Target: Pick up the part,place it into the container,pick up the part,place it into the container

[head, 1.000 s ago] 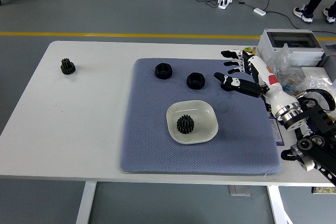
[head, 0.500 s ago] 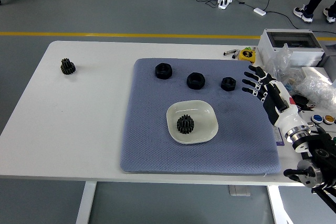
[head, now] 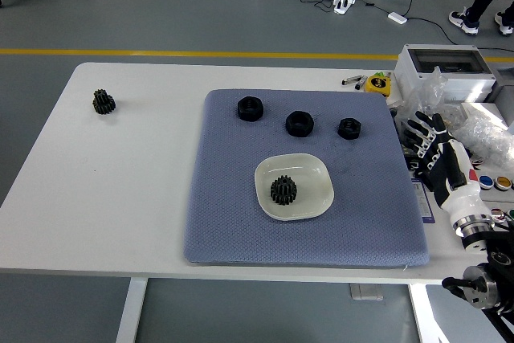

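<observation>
**Operator:** Report hand state and part locations, referenced to the dish.

**Robot:** My right hand hovers off the right edge of the blue mat, well to the right of the white dish. Its fingers are spread and relaxed; it holds nothing. My left arm is not in view. One black gear lies inside the dish. Three black nuts sit on the mat beyond the dish: the small nut up and to the right, the middle nut just past the far rim, and the left nut up and to the left. A second gear rests on the bare white table, far to the left of the dish and off the mat.

**Operator:** State the hazards of the next pick.

**Robot:** I judge one placement done and one outstanding. The small nut is the nearest candidate. Risks:
1. The nut is low and flat. Fingertips closing too high would slip over it and push it along the mat.
2. A sweeping approach could knock the middle nut, which lies near the small one.
3. A release over the dish rim instead of the centre could tip the dish or let the part roll out.
4. The clutter beside my hand could snag the fingers.
</observation>
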Available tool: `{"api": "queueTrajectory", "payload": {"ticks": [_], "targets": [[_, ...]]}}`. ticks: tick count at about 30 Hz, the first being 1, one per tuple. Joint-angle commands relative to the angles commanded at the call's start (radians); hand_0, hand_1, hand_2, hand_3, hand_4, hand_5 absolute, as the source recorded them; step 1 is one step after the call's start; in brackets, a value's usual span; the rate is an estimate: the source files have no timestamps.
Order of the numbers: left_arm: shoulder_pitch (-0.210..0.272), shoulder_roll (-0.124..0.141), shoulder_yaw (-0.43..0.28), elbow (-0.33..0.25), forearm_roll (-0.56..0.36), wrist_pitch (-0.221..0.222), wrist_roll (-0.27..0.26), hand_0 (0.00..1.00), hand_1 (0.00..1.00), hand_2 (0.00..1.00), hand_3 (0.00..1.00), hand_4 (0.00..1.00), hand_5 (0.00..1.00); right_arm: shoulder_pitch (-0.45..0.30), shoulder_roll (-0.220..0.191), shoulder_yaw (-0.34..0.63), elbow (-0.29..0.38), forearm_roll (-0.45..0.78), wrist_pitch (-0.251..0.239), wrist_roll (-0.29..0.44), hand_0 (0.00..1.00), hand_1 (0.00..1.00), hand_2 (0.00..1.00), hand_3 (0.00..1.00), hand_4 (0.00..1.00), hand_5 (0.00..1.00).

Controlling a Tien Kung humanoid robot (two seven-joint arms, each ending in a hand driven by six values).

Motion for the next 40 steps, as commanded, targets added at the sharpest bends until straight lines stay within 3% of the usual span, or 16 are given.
{"api": "queueTrajectory", "payload": {"ticks": [14, 40], "targets": [[-0.003, 0.000, 0.015, 0.000, -0.020, 0.000, -0.005, 0.757, 0.777, 0.829, 0.739, 0.757, 0.661, -0.031, 0.029, 0.042, -0.010, -0.038, 0.000, 0.000, 0.848, 0.821, 0.843, 0.868, 0.998, 0.964], [-0.009, 0.002, 0.039, -0.001, -0.049, -0.003, -0.014, 0.757, 0.776, 0.828, 0.737, 0.756, 0.658, -0.033, 0.043, 0.064, -0.024, -0.042, -0.015, 0.007, 0.877, 0.839, 0.862, 0.890, 0.998, 0.962]]}}
